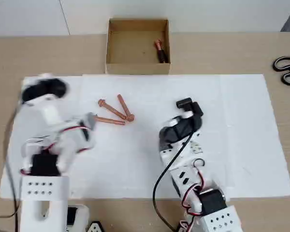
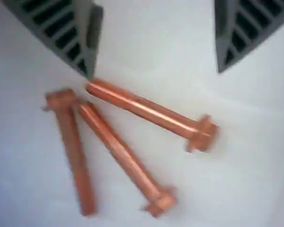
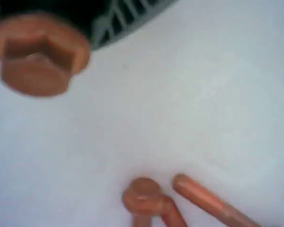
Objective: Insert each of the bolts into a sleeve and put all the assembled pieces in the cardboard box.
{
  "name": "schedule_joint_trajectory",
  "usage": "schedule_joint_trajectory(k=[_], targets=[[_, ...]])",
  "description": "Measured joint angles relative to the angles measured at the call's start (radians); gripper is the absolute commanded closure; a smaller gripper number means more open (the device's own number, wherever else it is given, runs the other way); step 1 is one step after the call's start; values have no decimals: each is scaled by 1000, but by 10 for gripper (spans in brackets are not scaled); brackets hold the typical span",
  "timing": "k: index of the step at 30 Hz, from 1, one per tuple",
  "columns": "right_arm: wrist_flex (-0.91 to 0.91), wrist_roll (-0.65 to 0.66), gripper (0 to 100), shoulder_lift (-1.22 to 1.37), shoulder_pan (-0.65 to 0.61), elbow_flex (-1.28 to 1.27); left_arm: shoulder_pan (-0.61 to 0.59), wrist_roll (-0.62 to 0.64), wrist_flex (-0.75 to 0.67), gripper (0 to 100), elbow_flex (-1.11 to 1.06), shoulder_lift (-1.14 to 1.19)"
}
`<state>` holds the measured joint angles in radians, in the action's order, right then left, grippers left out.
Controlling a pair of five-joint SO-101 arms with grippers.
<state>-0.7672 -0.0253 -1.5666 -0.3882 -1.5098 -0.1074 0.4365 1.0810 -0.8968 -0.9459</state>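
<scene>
step right now: looks like taking an assembled piece to the cardboard box with the right hand. One assembled piece is already in the cardboard box at the far edge of the tabletop, so I'd guess the task is under halfway.

where the bolts are: three bolts lie bare on the sheet, left of centre and just near of the box, fanned out. Two of them meet at one end.

left hand: wide open, nothing in it. It hangs right over the bolts, at their left edge in the high view. One finger has its tip just beside the plain end of the nearest bolt.

left arm pose: folded low over the left side of the sheet, wrist pointing right towards the bolts.

how I'd pick up the next bolt: go for that nearest bolt, since it lies a bit apart from the other two. Shift along so the jaws straddle the shaft mid-length rather than at the tip, and come straight down. Keep the fingers off the neighbours or the whole fan will scatter. These roll easily, so close slowly.

right hand: moving, right of the bolts, mid-sheet. A copper hex head sits right against it, probably carried, but I can't tell how closed the hand is.
</scene>
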Motion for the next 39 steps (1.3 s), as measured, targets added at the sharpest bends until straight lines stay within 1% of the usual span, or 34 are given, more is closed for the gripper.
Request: schedule_joint_trajectory(k=[1,3,6,8,14,22,25,32,39], targets=[[-23,0,995,0,18,23,-40,-9,0,840,0,0],[-52,26,995,17,43,92,-77,-58,2,841,0,0],[-54,86,995,103,68,212,-92,-133,9,842,0,0],[-44,120,995,209,89,307,-94,-149,9,842,0,0],[115,146,995,689,157,674,-94,-157,9,842,0,0],[370,149,995,1410,155,1217,-94,-161,9,842,0,0],[434,149,995,1649,157,1419,-94,-161,9,842,0,0],[462,149,995,2107,144,1827,-94,-161,9,842,0,0],[462,149,995,2387,138,2119,-94,-161,9,842,0,0]])
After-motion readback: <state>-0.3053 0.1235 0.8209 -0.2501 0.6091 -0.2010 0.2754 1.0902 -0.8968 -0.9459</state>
